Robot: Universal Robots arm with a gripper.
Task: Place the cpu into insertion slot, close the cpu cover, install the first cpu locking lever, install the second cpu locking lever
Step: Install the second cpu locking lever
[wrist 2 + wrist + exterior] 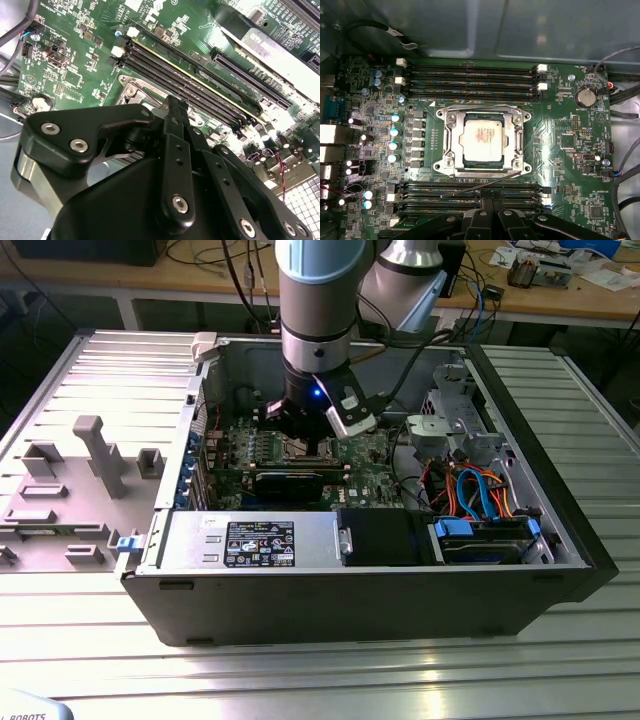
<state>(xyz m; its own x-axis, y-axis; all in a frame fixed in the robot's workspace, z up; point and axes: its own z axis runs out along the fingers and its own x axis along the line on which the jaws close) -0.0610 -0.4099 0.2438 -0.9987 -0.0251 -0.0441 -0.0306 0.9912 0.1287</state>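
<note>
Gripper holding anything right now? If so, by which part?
No, nothing. The black gripper sits at the thin wire locking lever beside the silvery square CPU cover; no grasp shows.

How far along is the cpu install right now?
The cpu sits in the slot and the cover lies flat around it, so those two steps look done. One lever angles out loose along the socket's edge, not latched. The gripper hangs just beside it; it does not grip it. Whether the other lever is locked is unclear.
</note>
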